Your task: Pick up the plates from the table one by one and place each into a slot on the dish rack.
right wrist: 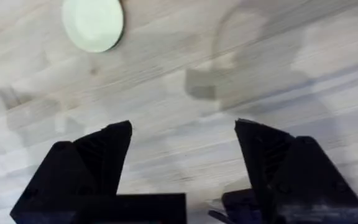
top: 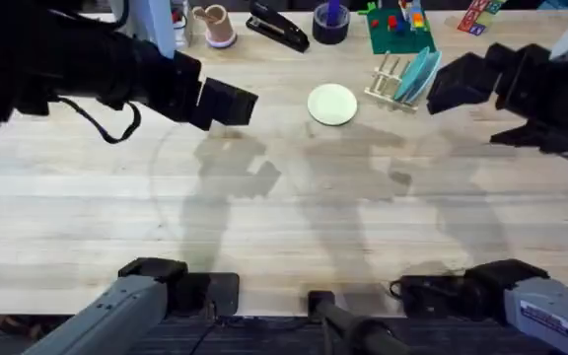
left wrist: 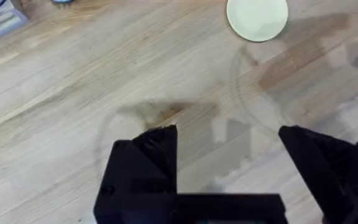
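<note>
I'm seeing black angular left gripper [left wrist: 225,140] fingers, black right gripper [right wrist: 182,134], grey base links wearing white label, black cable looping.

No word, number or brand can be read. The white label [top: 543,314] on the right arm's base link, well apart from the cream plate [top: 332,104], carries dark print too small to make out.

left pincer [left wrist: 227,135] agape, right pincer [right wrist: 184,127] (likewise)
</note>
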